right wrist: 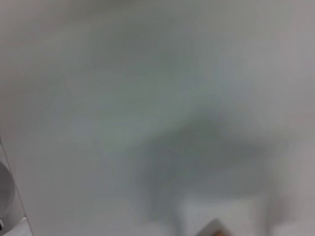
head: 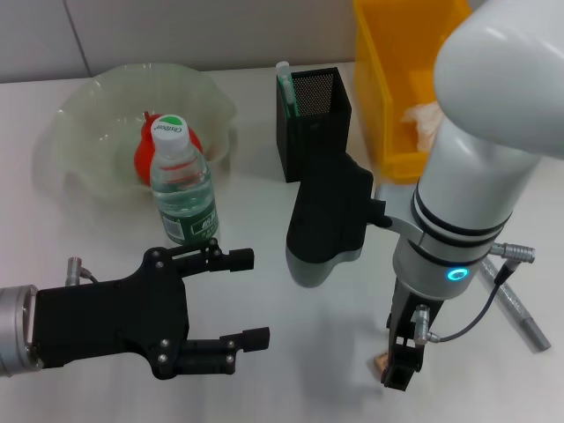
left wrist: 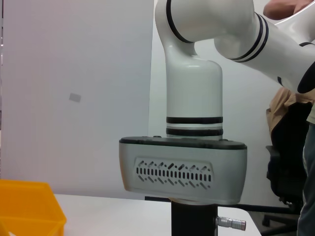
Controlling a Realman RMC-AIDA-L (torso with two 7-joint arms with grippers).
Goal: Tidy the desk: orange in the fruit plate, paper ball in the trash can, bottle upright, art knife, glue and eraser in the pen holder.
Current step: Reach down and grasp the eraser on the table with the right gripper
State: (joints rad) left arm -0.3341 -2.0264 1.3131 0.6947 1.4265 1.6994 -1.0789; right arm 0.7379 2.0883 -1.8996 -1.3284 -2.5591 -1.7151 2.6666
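Note:
The orange (head: 144, 152) lies in the pale green fruit plate (head: 88, 123) at the far left. In front of the plate the bottle (head: 183, 192) stands upright. A green-and-white tube (head: 285, 88), likely the glue, sticks out of the black mesh pen holder (head: 315, 119). The paper ball (head: 425, 123) rests inside the yellow trash can (head: 388, 79). My left gripper (head: 248, 298) hangs open and empty just in front of the bottle. My right gripper (head: 401, 372) points down at the table's near edge, right against the tan eraser (head: 382, 361), which also shows in the right wrist view (right wrist: 214, 229). The grey art knife (head: 522, 319) lies to its right.
My right arm's forearm and wrist housing (head: 330, 220) hang over the middle of the table, in front of the pen holder. The left wrist view shows that arm's housing (left wrist: 183, 169) and a corner of the yellow trash can (left wrist: 29, 206).

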